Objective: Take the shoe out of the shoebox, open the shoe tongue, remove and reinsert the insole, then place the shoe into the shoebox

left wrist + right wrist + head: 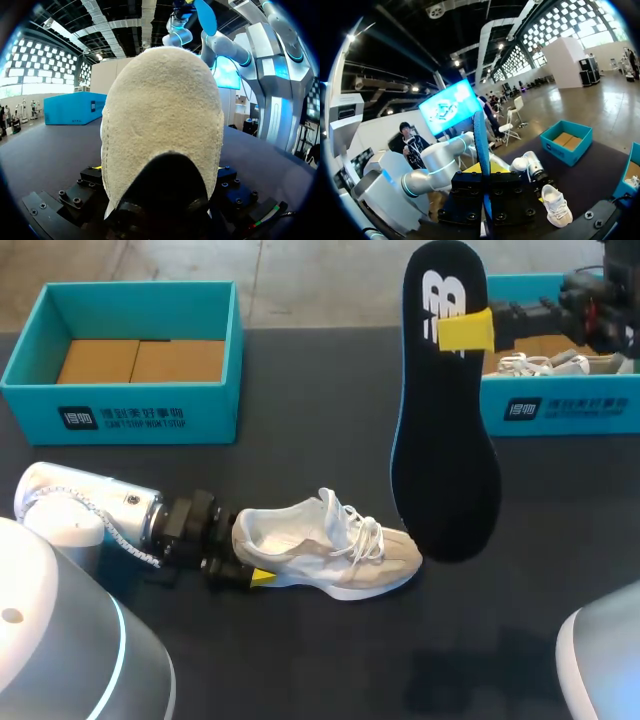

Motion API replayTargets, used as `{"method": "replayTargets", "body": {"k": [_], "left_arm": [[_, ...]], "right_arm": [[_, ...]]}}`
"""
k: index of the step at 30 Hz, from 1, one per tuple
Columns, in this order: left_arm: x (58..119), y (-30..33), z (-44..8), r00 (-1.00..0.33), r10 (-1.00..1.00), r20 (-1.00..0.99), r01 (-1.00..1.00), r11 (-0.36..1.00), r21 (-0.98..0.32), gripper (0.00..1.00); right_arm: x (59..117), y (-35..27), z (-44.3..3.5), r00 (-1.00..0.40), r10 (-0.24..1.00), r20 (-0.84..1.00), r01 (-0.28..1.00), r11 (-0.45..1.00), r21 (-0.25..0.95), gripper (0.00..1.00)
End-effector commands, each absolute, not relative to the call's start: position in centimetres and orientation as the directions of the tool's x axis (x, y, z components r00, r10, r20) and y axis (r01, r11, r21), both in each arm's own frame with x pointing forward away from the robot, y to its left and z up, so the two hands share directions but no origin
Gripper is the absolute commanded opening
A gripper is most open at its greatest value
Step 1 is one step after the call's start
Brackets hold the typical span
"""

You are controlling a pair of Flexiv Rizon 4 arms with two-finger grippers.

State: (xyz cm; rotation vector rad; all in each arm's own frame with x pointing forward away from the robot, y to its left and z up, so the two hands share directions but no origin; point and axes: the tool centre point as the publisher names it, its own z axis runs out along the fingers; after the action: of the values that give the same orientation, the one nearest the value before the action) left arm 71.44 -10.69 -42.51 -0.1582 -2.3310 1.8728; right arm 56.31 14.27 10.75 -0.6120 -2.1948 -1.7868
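Two brown cardboard pieces are lying side by side inside the left teal box on the dark table, while a white laced shoe is resting in the right teal box.

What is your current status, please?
Left gripper shut on shoe heel, shoe on table. Right gripper shut on insole, raised above table. Nothing blocking shoe opening.

Two teal shoeboxes: left shoebox, right shoebox. Two white shoes: loose shoe, boxed shoe. One dark insole. Several brown cardboard inserts. Two grippers: left gripper, right gripper.
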Motion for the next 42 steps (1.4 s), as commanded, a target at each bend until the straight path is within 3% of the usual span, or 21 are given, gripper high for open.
{"method": "replayTargets", "body": {"k": [1,24,42], "left_arm": [[71.55,-10.63,-42.90,-0.984,0.173,0.048,-0.010,0.216,-0.976,0.00],[71.55,-10.63,-42.90,-0.984,0.173,0.048,-0.010,0.216,-0.976,0.00],[71.56,-10.62,-42.89,-0.984,0.172,0.040,-0.002,0.216,-0.976,0.00]], "right_arm": [[57.51,15.18,11.75,-0.876,0.165,0.453,0.479,0.191,0.857,0.00],[57.97,15.80,11.48,-0.825,0.268,0.498,0.549,0.172,0.818,0.00],[57.96,15.75,11.47,-0.826,0.270,0.495,0.548,0.178,0.817,0.00]]}}
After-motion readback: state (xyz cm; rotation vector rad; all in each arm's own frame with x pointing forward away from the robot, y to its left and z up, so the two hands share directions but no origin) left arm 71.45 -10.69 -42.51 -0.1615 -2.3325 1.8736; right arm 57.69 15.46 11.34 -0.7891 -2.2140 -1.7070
